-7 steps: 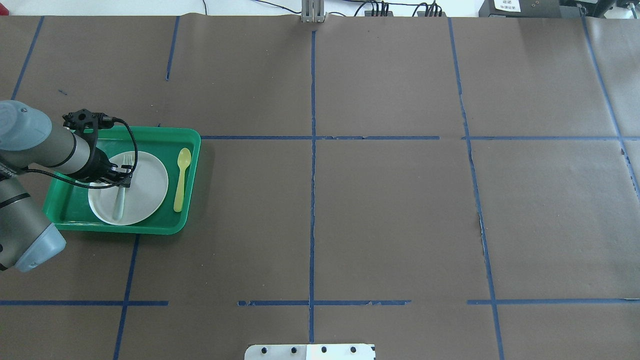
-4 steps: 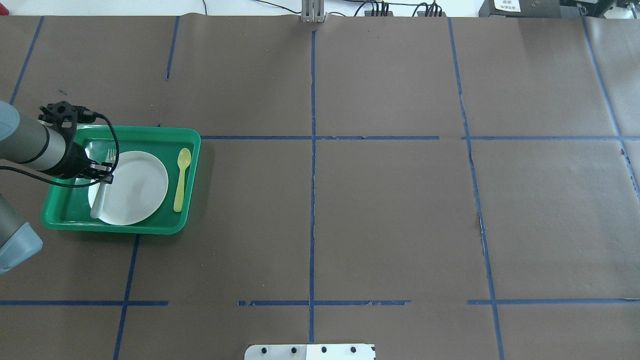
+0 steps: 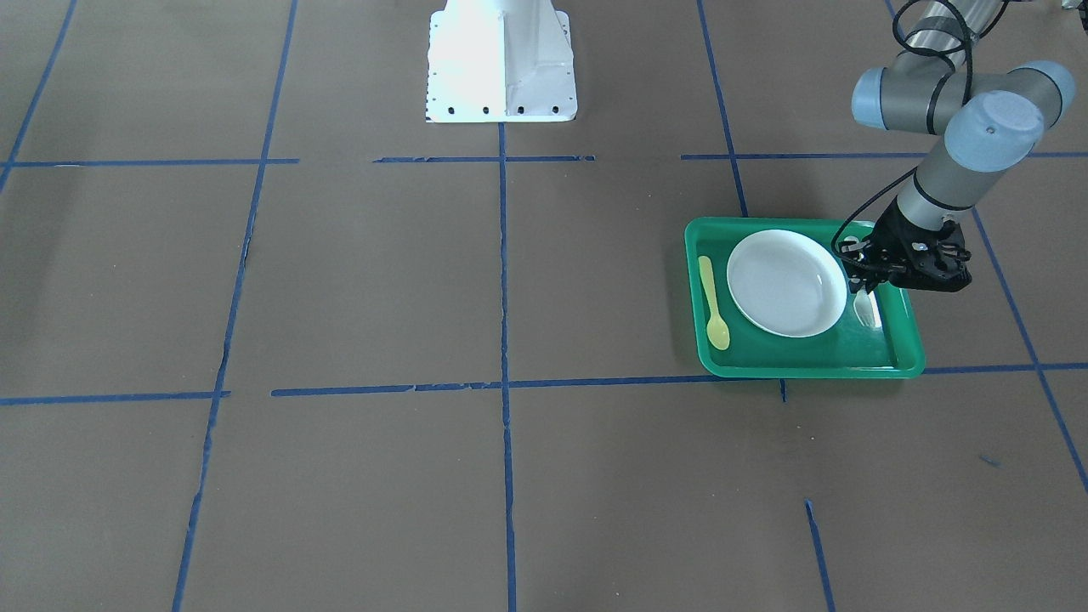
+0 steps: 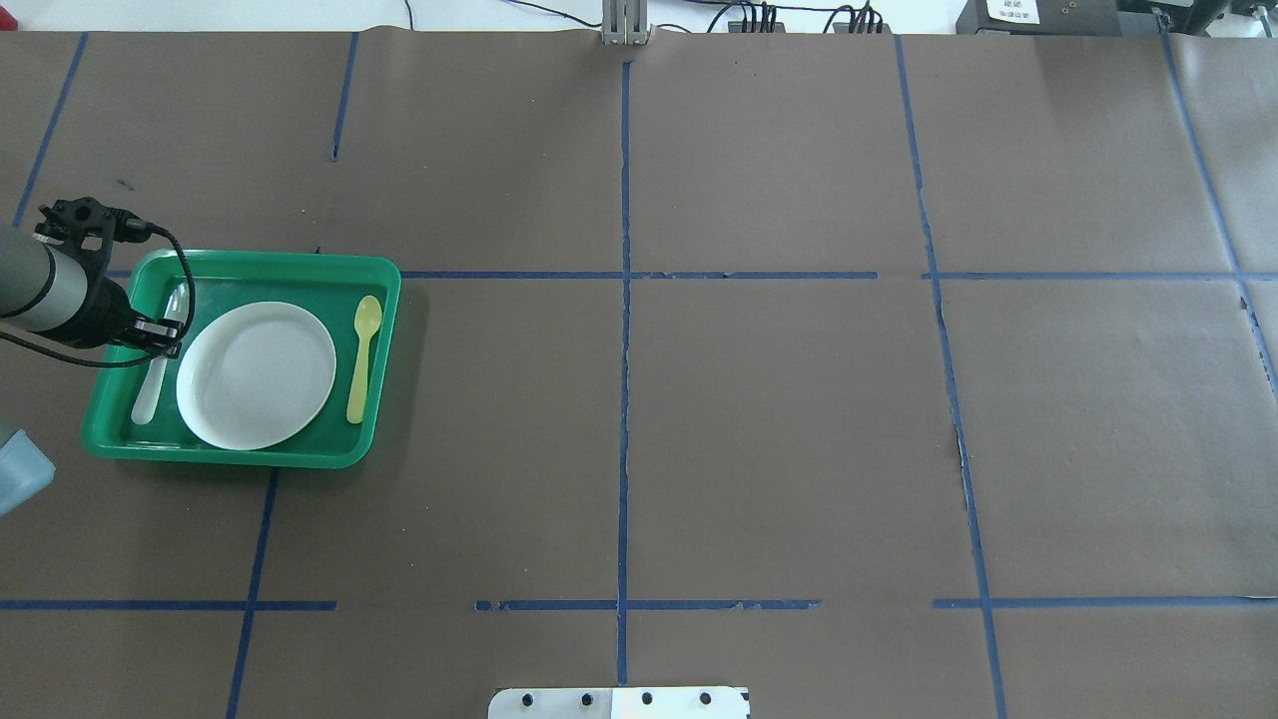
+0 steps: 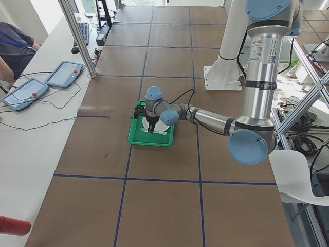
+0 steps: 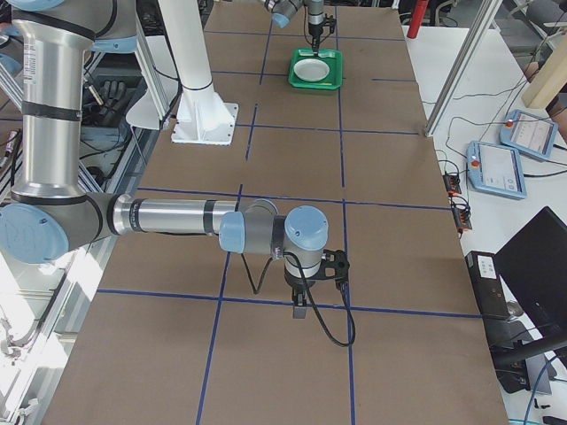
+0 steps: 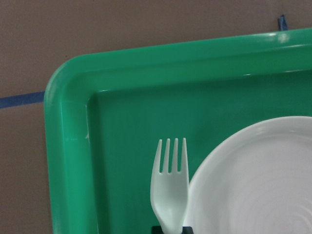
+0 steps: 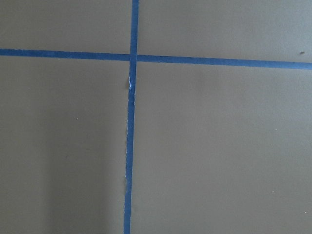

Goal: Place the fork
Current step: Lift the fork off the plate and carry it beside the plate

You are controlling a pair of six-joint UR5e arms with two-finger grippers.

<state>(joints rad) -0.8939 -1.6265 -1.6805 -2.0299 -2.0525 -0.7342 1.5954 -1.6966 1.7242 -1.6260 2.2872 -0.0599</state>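
The pale plastic fork (image 4: pixel 148 394) lies lengthwise over the left strip of the green tray (image 4: pixel 300 268), beside the white plate (image 4: pixel 257 374). My left gripper (image 4: pixel 160 335) is shut on the fork's middle. In the left wrist view the fork's tines (image 7: pixel 169 195) point at the tray's far side (image 7: pixel 68 146), just off the plate's rim (image 7: pixel 258 185). I cannot tell whether the fork touches the tray floor. In the front view the fork (image 3: pixel 866 308) shows below the left gripper (image 3: pixel 863 276). My right gripper (image 6: pixel 299 312) hangs over bare table far from the tray; I cannot tell if it is open.
A yellow spoon (image 4: pixel 361 359) lies in the tray right of the plate. The tray's raised rim runs close on the gripper's left side. Blue tape lines cross the brown table. The robot's white base plate (image 3: pixel 501 64) stands mid-table at the near edge.
My left gripper has moved left with the fork, from over the plate to the tray's left strip beside the plate. The plate and spoon have not moved.
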